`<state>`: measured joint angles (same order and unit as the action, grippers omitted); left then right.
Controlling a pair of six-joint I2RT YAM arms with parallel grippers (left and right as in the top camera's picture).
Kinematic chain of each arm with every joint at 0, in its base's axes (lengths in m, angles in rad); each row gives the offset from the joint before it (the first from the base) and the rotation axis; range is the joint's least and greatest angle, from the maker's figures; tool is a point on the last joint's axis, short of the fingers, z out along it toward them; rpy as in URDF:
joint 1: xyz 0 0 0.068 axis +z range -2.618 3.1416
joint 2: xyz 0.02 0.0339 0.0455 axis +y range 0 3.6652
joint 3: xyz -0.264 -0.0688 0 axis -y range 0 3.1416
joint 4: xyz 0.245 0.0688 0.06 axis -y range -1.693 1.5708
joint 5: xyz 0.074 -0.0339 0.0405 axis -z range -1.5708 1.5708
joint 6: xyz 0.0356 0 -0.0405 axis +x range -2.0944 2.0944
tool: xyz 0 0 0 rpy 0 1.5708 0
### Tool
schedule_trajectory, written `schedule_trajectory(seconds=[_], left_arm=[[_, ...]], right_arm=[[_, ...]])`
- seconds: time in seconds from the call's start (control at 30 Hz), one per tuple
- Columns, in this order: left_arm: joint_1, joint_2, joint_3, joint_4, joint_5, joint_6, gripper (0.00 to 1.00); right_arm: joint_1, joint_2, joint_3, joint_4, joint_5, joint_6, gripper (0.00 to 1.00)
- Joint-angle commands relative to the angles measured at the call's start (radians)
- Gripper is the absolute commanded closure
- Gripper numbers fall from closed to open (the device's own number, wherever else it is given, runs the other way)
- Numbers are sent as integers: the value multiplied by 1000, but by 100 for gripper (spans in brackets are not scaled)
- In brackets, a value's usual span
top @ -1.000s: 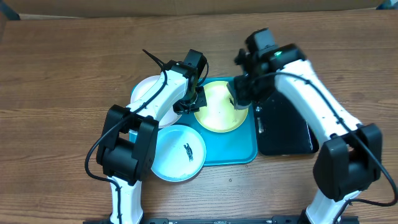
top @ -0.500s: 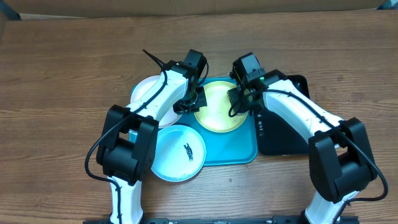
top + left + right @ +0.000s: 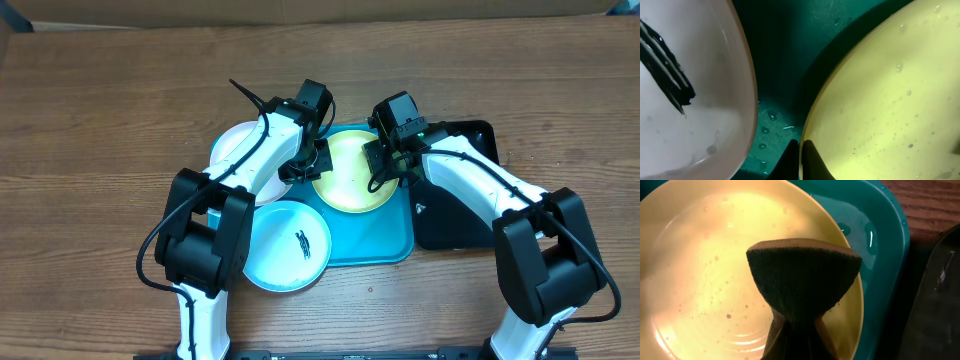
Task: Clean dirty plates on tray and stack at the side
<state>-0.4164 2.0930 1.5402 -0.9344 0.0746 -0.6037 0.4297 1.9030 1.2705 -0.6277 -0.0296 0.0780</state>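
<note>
The yellow-green plate (image 3: pixel 352 172) lies in the turquoise tray (image 3: pixel 375 238). My left gripper (image 3: pixel 311 165) is shut on its left rim, and the rim shows between the fingers in the left wrist view (image 3: pixel 801 161). My right gripper (image 3: pixel 384 166) is shut on a dark sponge (image 3: pixel 802 275) and holds it over the plate's right side (image 3: pixel 705 270), which carries droplets. The white plate (image 3: pixel 237 148) with a dark smear (image 3: pixel 667 65) sits at the tray's left end. The pale blue plate (image 3: pixel 290 245) with a dark smear overhangs the tray's front-left corner.
A glossy black tray (image 3: pixel 458 210) lies right of the turquoise tray, under my right arm. Bare wooden table surrounds both trays. A black cable tie sticks out from my left arm above the white plate.
My right gripper has moved down with the sponge over the yellow-green plate's right side. My left gripper has stayed on the rim.
</note>
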Motion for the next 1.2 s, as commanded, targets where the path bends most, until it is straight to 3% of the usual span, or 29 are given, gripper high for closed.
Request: schedule_trajectory(seconds=[0.0, 0.4, 0.67, 0.87, 1.03, 1.17], left_arm=[[3, 13, -14, 0, 4, -14, 96], [3, 13, -14, -3, 4, -14, 96], [3, 13, -14, 2, 4, -14, 96], [3, 13, -14, 2, 4, -14, 96], [3, 13, -14, 1, 4, -13, 96], [3, 13, -14, 1, 4, -13, 96]], right_arm=[[-3, 18, -2, 21, -5, 5, 96], [-5, 148, -2, 12, -79, 30, 96], [-18, 148, 70, -146, -525, -94, 96], [-52, 147, 90, -66, -850, -93, 96], [-117, 130, 187, -150, -824, -87, 96], [-200, 84, 299, -301, -680, -87, 96]])
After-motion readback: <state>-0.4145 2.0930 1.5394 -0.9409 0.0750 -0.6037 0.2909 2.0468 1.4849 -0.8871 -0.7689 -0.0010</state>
